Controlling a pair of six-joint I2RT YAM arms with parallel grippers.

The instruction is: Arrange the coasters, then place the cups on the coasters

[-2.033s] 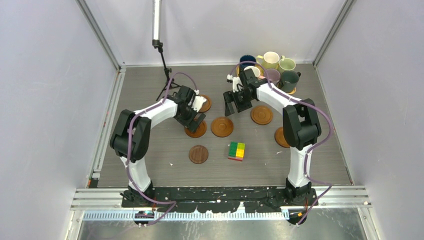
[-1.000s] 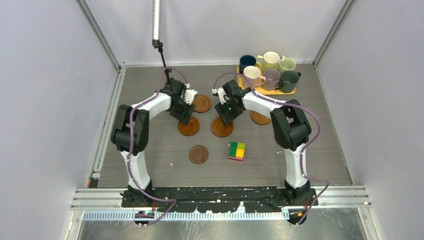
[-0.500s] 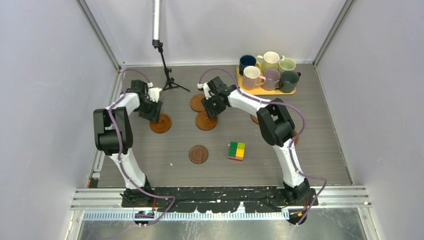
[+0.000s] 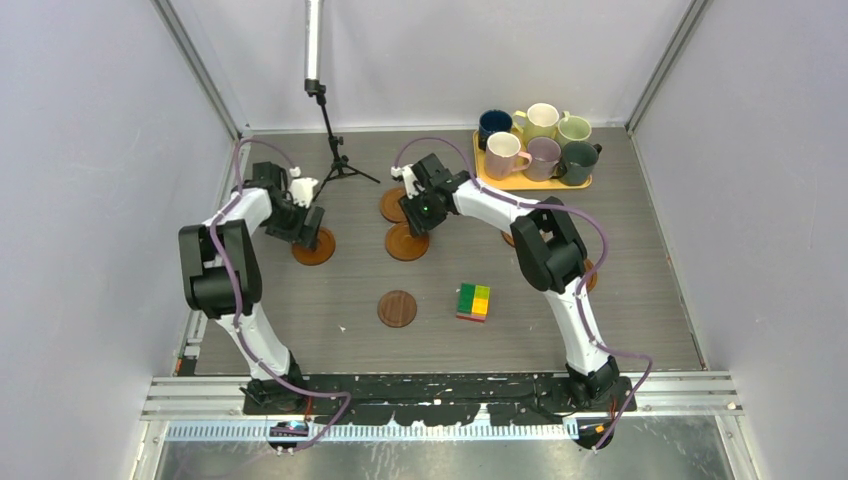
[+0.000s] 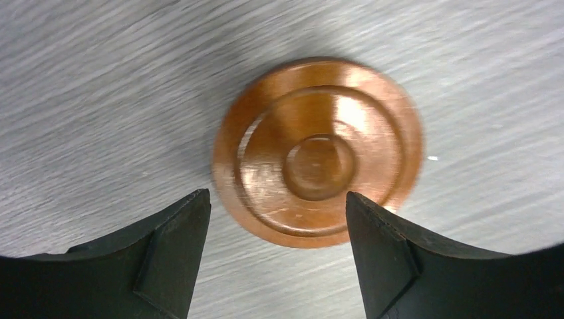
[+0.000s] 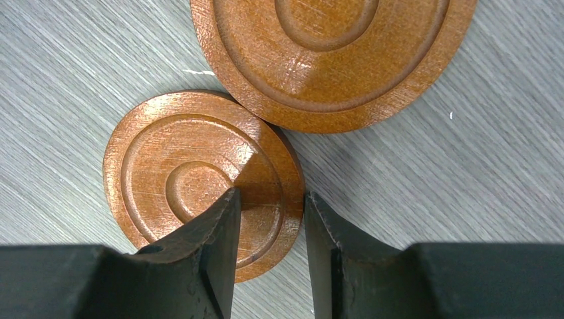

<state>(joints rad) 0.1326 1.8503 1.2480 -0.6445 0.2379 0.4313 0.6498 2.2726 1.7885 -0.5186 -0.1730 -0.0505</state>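
Though the coasters lie spread over the tabletop (image 4: 620, 320), all six cups are packed in the tray (image 4: 525, 184) at its far right. The navy cup (image 4: 493, 124), yellow cup (image 4: 541, 120) and light green cup (image 4: 573, 128) stand along the back. The pink cup (image 4: 503, 154), mauve cup (image 4: 543, 156) and dark green cup (image 4: 578, 160) stand in front, close together.

The left hand (image 5: 273, 203) has its jaws wide apart over the far left edge of the left coaster (image 5: 319, 153), which lies flat at the left of the tabletop. In the wrist view one fingertip overlaps the rim and the other sits just outside it; contact cannot be judged. That coaster's left edge is blurred.

The right hand (image 6: 269, 196) straddles the rim of the middle coaster (image 6: 193, 179) — one finger over the disc, one just off it, a narrow gap between. Whether they pinch the rim I cannot tell. The far coaster (image 6: 332, 53) meets the middle one's far rim and is cut off by the top of the wrist view. From above, the hand covers part of both.

The dark coaster (image 4: 397, 308) lies alone nearer the bases, with the block (image 4: 474, 301) to its right. Two more are mostly hidden behind the right arm — only a sliver of the fifth coaster (image 4: 509, 238) and of the sixth coaster (image 4: 592, 277) shows. The pole of the stand (image 4: 314, 40) at the far edge runs out of the top of the view.
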